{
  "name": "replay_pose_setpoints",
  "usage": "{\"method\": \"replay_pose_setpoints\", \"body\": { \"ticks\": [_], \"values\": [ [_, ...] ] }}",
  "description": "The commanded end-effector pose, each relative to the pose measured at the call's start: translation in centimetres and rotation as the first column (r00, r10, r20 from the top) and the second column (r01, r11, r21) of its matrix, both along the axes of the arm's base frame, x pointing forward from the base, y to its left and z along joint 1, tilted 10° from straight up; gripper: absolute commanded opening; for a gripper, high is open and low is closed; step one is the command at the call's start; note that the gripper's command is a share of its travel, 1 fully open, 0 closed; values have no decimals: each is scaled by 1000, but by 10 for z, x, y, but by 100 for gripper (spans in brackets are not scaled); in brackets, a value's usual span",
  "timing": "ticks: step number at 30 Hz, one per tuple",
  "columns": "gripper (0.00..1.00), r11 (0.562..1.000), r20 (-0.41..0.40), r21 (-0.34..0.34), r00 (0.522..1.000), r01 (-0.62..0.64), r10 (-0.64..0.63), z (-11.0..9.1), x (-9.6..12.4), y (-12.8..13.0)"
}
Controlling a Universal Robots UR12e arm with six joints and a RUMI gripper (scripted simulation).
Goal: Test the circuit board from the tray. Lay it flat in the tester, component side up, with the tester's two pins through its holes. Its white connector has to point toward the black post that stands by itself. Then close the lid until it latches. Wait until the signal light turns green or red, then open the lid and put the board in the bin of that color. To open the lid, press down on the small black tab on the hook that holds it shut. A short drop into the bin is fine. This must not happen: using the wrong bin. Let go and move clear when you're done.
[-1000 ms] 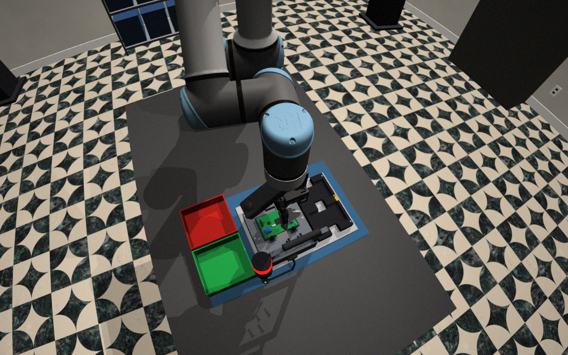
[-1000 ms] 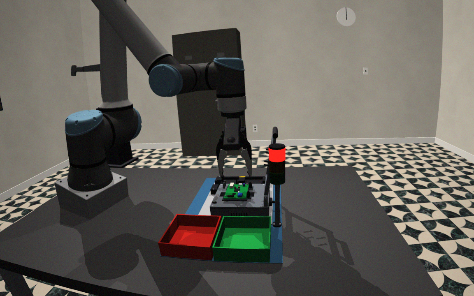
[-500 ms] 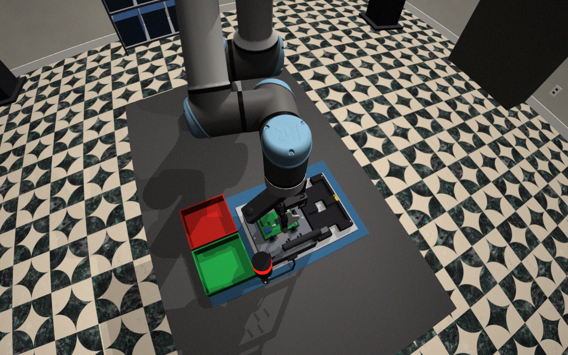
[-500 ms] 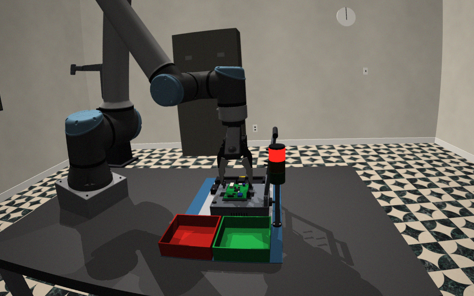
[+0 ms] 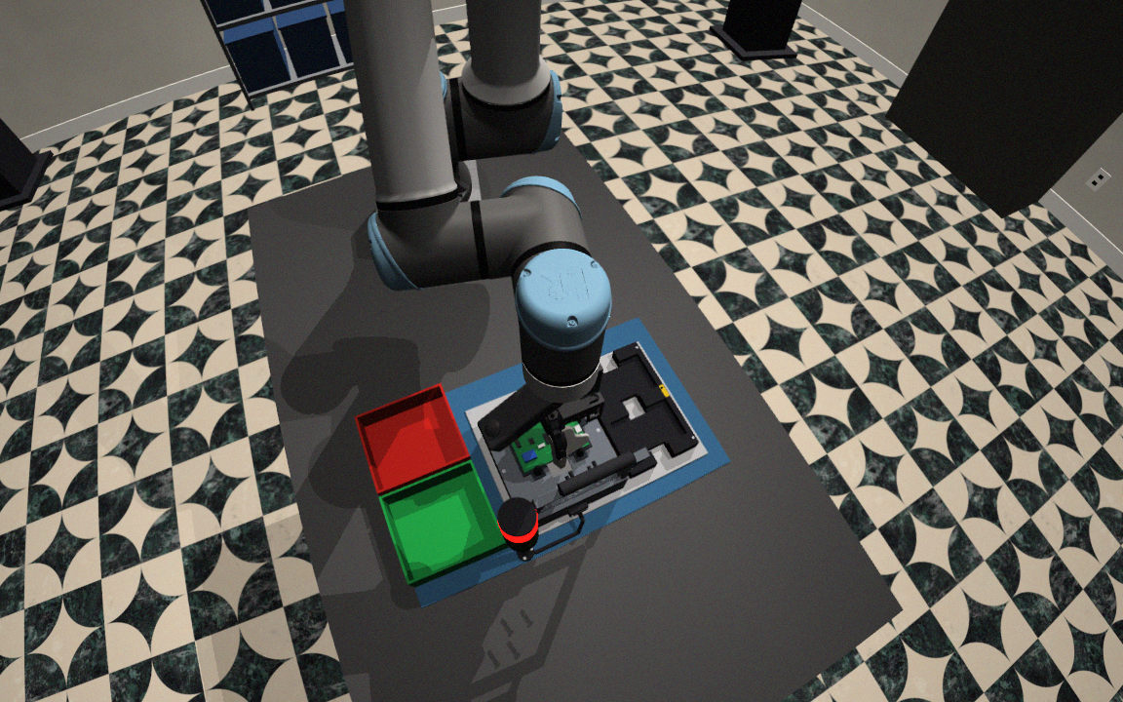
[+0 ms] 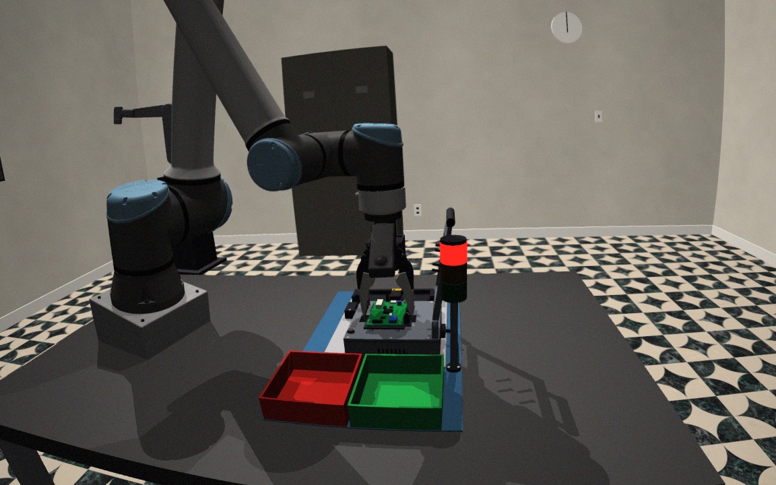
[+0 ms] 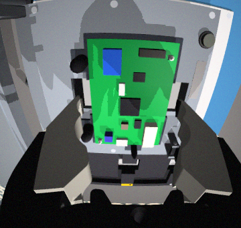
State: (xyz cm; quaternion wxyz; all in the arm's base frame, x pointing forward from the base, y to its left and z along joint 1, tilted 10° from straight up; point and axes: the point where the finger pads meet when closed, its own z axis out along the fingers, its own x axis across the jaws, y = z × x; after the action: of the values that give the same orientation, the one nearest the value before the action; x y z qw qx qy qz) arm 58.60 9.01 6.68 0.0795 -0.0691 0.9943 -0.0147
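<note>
Circuit board [image 5: 533,451] [image 6: 388,313] [image 7: 112,97] lies flat in the tester [image 5: 513,482] [image 6: 392,345] [image 7: 60,31], component side up. Two small metal pins show at opposite corners of it, one by the long dark component, one by the small blue part. White connector [image 5: 578,428] [image 6: 379,303] [image 7: 149,136] sits at the board end nearest the black tray [image 5: 636,436] [image 7: 107,166].

End effector [image 5: 567,445] [image 6: 386,310] [image 7: 129,98] low over the board, pointing down. Fingers parted, one to each long side of the board; released, nothing gripped. Whether either finger touches the tester, cannot tell.

Lid [image 5: 565,492] [image 6: 437,301] stands open, upright along one side of the tester. Signal light [image 5: 519,524] [image 6: 453,253] glows red in its top section; the lower section is dark green, unlit.

Red bin [image 5: 404,445] [image 6: 312,389] and green bin [image 5: 444,524] [image 6: 397,395] sit side by side at the tester's end, both vacant. Board is in neither. Blue mat [image 5: 705,453] [image 6: 330,319] [image 7: 227,97] beneath the lot, on a dark worktop [image 5: 722,559] [image 6: 535,337].
</note>
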Motion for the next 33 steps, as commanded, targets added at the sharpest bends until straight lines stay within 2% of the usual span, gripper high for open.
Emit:
{"method": "replay_pose_setpoints", "body": {
  "ticks": [1, 33],
  "values": [
    [59, 1000, 7, 0, 1000, 0, 0, 2, 1, -1],
    [59, 1000, 3, 0, 1000, 1, -1, 0, -1, -2]
  ]
}}
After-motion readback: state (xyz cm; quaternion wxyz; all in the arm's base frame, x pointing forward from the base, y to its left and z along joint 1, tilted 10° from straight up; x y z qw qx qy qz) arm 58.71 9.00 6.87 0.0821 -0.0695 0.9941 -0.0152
